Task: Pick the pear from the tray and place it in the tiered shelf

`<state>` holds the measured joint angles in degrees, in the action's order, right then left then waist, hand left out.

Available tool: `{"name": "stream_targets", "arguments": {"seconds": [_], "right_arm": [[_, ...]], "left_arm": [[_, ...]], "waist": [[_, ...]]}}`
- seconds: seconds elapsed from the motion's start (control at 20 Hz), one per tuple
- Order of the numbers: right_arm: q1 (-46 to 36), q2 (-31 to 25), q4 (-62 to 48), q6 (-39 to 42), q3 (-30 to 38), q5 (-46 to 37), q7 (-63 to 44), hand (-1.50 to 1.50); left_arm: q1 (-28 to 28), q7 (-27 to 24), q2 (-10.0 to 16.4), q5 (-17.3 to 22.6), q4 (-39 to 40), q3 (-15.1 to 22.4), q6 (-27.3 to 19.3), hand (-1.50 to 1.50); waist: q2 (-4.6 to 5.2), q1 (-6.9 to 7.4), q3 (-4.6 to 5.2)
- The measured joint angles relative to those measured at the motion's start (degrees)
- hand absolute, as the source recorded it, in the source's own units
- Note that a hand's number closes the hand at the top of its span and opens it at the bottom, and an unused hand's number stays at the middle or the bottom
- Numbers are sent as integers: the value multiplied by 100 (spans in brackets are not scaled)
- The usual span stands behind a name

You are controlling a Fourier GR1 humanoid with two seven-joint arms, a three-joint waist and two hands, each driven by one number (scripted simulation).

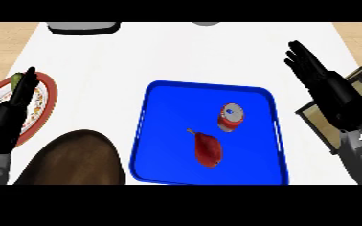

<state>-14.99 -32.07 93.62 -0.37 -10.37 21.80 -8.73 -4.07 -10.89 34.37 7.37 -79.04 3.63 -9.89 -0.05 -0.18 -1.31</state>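
Pear [209,151] lies on the blue tray [170,124], well left of the right hand [333,95], whose fingers stretch straight, holding nothing.

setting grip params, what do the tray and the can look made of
Tray: probably plastic, going by its even, saturated blue and its moulded raised rim with a soft sheen. Can: likely metal, with a silvery grey top and a red side. The look alone cannot confirm either.
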Motion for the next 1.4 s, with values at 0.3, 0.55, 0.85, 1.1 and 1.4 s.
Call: {"name": "stream_targets", "arguments": {"seconds": [0.3,0.55,0.85,1.1,1.4], "right_arm": [[-663,663,-73,825,-1324,-24,-358,150],[-1391,1571,-1068,734,-1805,-184,-818,-150],[-2349,1874,-2122,2193,-1641,474,-685,-150],[-3271,1568,-2086,3387,-1942,534,-1235,-150],[-4276,1523,-1671,4145,-2607,-62,-1865,-150]], "left_arm": [[-369,375,-527,324,-328,85,-83,0],[-452,852,-1123,556,-588,272,-347,0],[-457,1297,-1396,462,-955,391,-722,0],[-405,1500,-1451,412,-1132,435,-838,0],[-353,1634,-1442,387,-1250,416,-880,0]], "waist": [[72,423,106],[76,444,125],[55,293,125],[14,239,132],[-21,185,137]]}}
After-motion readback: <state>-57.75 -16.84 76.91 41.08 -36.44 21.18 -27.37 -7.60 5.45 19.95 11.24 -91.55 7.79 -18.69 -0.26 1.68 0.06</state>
